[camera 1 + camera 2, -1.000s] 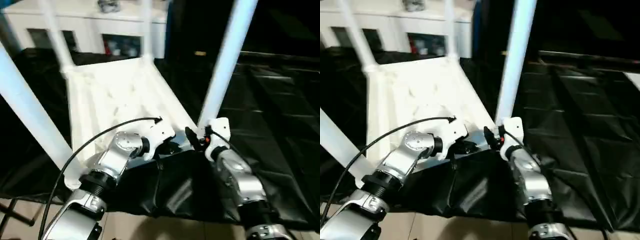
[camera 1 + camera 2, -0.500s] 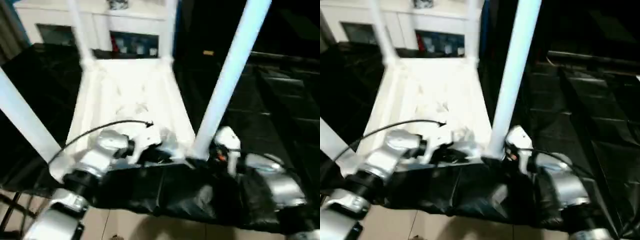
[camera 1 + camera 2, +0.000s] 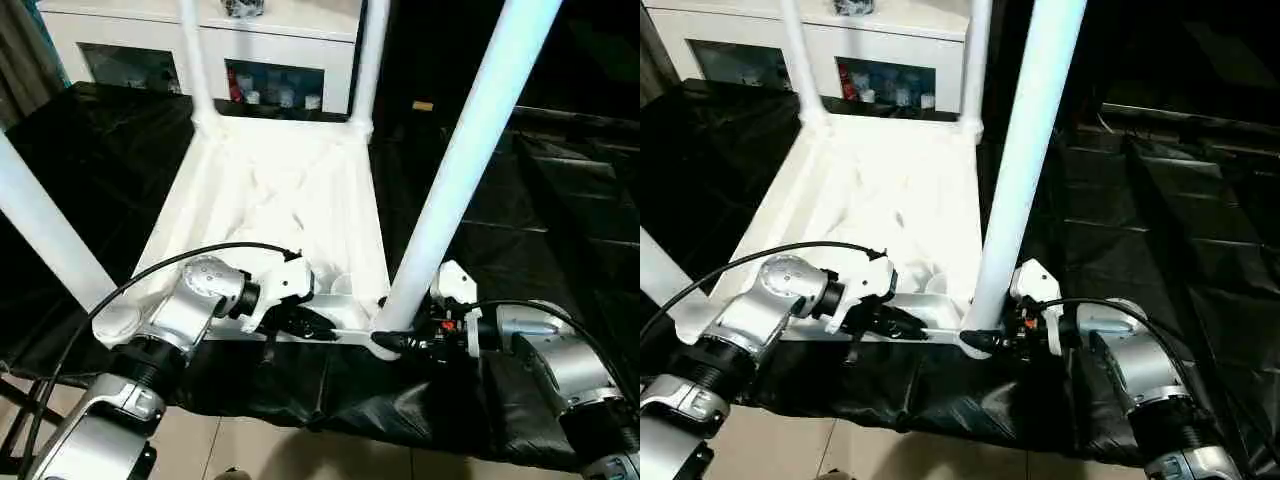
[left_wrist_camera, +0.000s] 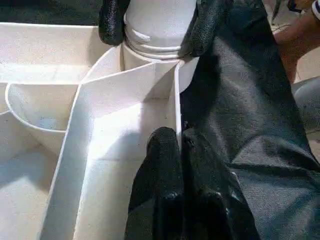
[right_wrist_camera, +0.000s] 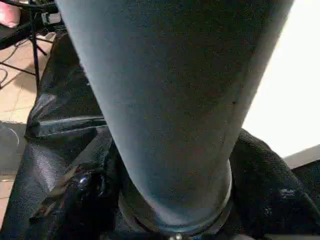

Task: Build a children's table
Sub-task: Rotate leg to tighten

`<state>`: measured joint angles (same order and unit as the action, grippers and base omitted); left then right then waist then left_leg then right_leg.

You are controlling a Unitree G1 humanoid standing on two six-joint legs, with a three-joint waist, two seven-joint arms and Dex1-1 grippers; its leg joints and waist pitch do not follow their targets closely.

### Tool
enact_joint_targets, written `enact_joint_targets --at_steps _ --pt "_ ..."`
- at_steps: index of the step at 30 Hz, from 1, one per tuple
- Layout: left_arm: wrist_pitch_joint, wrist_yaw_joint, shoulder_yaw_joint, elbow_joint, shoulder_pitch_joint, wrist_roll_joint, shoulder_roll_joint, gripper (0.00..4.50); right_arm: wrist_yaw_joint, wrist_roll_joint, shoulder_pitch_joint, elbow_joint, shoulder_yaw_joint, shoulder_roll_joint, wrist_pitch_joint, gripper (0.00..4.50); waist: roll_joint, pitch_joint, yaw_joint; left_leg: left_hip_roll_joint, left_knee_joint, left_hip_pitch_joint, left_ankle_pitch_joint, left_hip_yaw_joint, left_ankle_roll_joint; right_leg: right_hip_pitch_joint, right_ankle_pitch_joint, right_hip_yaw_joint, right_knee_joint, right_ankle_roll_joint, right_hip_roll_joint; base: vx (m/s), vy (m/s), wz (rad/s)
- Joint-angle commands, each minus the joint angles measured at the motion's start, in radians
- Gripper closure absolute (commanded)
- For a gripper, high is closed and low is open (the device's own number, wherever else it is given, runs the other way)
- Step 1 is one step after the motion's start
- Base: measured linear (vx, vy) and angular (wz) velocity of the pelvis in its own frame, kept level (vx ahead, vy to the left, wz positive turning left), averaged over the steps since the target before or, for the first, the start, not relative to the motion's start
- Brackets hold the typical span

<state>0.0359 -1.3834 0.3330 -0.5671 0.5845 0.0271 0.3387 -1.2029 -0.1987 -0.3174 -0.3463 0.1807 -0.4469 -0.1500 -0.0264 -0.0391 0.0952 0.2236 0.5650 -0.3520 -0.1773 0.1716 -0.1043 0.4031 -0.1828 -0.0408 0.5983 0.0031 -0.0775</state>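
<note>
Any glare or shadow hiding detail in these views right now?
Left eye view: glare washes out much of the table top, so its underside relief is hard to read. Right wrist view: the near leg is in shadow, dark against a blown-out background. Left wrist view: even light, ribs readable, soft shadows in the pockets.

The table top (image 3: 270,200) and its legs (image 3: 465,170) were plain white. The cloth (image 3: 90,150) beneath was glossy black; the forearms (image 3: 555,360) were silver.

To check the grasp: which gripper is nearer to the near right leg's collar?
Right. The right gripper straddles the collar; the left gripper pinches the tabletop's rim beside it.
</note>
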Motion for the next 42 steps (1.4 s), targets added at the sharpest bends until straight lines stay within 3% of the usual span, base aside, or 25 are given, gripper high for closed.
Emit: enact_joint_targets --at_steps 1,10,14,15,17,18,21,27,28,31,32,33,35,36,39,42 --pt "-0.017 -0.042 0.034 0.008 0.008 -0.008 -0.013 4.50 -0.016 0.002 0.000 0.005 0.014 0.002 -0.012 1.82 -0.008 0.054 -0.002 0.004 -0.055 0.001 -0.185 0.015 0.064 -0.052 -0.128 0.027 -0.057 -0.233 -0.042 0.000 0.000 0.00" --pt "0.006 0.059 0.019 -0.015 0.014 0.005 -0.050 4.50 0.097 -0.020 0.056 0.038 -0.024 0.050 -0.022 1.87 -0.004 0.052 0.001 0.003 -0.056 0.003 -0.196 0.015 0.057 -0.049 -0.128 0.028 -0.060 -0.231 -0.042 0.000 0.000 0.00" --pt "0.043 0.167 0.000 -0.031 0.026 0.011 -0.114 4.50 0.309 0.022 0.043 -0.026 -0.074 0.135 0.001 1.87 -0.006 0.045 -0.008 0.001 -0.064 0.004 -0.280 0.011 0.021 -0.043 -0.302 0.027 -0.077 -0.185 -0.045 0.000 0.000 0.00" --pt "0.050 0.201 -0.002 -0.037 0.029 0.015 -0.137 4.50 0.383 0.035 0.034 -0.056 -0.091 0.165 0.010 1.87 -0.007 0.044 -0.015 0.000 -0.066 0.004 -0.308 0.007 0.004 -0.040 -0.389 0.025 -0.085 -0.155 -0.048 0.000 0.000 0.00" --pt "0.064 0.254 -0.002 -0.046 0.034 0.021 -0.179 4.50 0.507 0.049 0.018 -0.102 -0.122 0.217 0.018 1.87 -0.010 0.045 -0.023 -0.004 -0.069 -0.002 -0.311 0.002 -0.004 -0.045 -0.441 0.022 -0.089 -0.126 -0.049 0.000 0.000 0.00" --pt "0.068 0.273 0.000 -0.049 0.036 0.025 -0.196 4.50 0.557 0.051 0.013 -0.115 -0.136 0.240 0.017 1.87 -0.009 0.044 -0.029 -0.004 -0.070 -0.001 -0.314 0.001 -0.005 -0.040 -0.457 0.022 -0.093 -0.113 -0.048 0.000 0.000 0.00" --pt "0.087 0.366 0.014 -0.050 0.040 0.043 -0.280 4.50 0.742 0.074 -0.002 -0.139 -0.164 0.331 -0.004 1.87 -0.009 0.046 -0.039 -0.005 -0.068 -0.002 -0.299 0.002 0.004 -0.039 -0.426 0.025 -0.093 -0.118 -0.046 0.000 0.000 0.00" --pt "0.091 0.403 0.056 -0.024 0.015 0.076 -0.331 4.50 0.875 0.091 -0.030 -0.160 -0.171 0.428 -0.006 1.87 0.001 0.052 -0.047 -0.006 -0.065 -0.003 -0.258 0.006 0.015 -0.042 -0.268 0.027 -0.081 -0.158 -0.039 0.000 0.000 0.00" --pt "0.091 0.403 0.056 -0.024 0.015 0.076 -0.331 4.50 0.875 0.091 -0.030 -0.160 -0.171 0.428 -0.006 1.87 0.001 0.053 -0.048 -0.007 -0.065 -0.004 -0.258 0.006 0.017 -0.043 -0.260 0.028 -0.080 -0.161 -0.040 0.000 0.000 0.00" --pt "0.084 0.386 0.052 -0.025 0.011 0.078 -0.307 4.50 0.847 0.103 -0.024 -0.148 -0.153 0.416 0.030 1.17 0.000 0.052 -0.050 -0.007 -0.065 -0.005 -0.263 0.007 0.027 -0.045 -0.261 0.027 -0.082 -0.165 -0.040 0.000 0.000 0.00" --pt "0.082 0.386 0.049 -0.027 0.012 0.080 -0.300 4.50 0.829 0.104 -0.022 -0.143 -0.148 0.406 0.035 1.15 0.000 0.052 -0.050 -0.006 -0.065 -0.003 -0.264 0.007 0.029 -0.044 -0.269 0.027 -0.083 -0.164 -0.040 0.000 0.000 0.00" --pt "0.077 0.379 0.046 -0.027 0.011 0.079 -0.290 4.50 0.802 0.104 -0.019 -0.139 -0.144 0.389 0.041 1.13 0.007 0.053 -0.047 -0.006 -0.065 -0.002 -0.256 0.007 0.031 -0.044 -0.258 0.028 -0.082 -0.168 -0.041 0.000 0.000 0.00" --pt "0.071 0.369 0.043 -0.025 0.009 0.077 -0.277 4.50 0.755 0.099 -0.016 -0.133 -0.136 0.366 0.045 0.90 0.004 0.055 -0.039 -0.003 -0.061 0.002 -0.242 0.011 0.043 -0.045 -0.215 0.030 -0.080 -0.182 -0.040 0.000 0.000 0.00" --pt "0.057 0.349 0.038 -0.024 0.005 0.074 -0.256 4.50 0.679 0.090 -0.009 -0.118 -0.125 0.325 0.037 0.76 0.003 0.055 -0.037 -0.005 -0.060 -0.004 -0.223 0.011 0.050 -0.050 -0.174 0.030 -0.074 -0.192 -0.038 0.000 0.000 0.00" --pt "0.020 0.288 0.029 -0.021 -0.002 0.062 -0.211 4.50 0.507 0.077 0.006 -0.084 -0.091 0.228 0.034 0.68 0.004 0.057 -0.031 -0.005 -0.058 -0.007 -0.197 0.011 0.071 -0.055 -0.130 0.028 -0.069 -0.202 -0.040 0.000 0.000 0.00" --pt "0.011 0.230 0.021 -0.018 -0.002 0.045 -0.179 4.50 0.371 0.069 0.019 -0.057 -0.063 0.151 0.051 0.68 0.001 0.055 -0.030 -0.004 -0.056 -0.006 -0.199 0.013 0.076 -0.056 -0.146 0.027 -0.071 -0.211 -0.041 0.000 0.000 0.00"
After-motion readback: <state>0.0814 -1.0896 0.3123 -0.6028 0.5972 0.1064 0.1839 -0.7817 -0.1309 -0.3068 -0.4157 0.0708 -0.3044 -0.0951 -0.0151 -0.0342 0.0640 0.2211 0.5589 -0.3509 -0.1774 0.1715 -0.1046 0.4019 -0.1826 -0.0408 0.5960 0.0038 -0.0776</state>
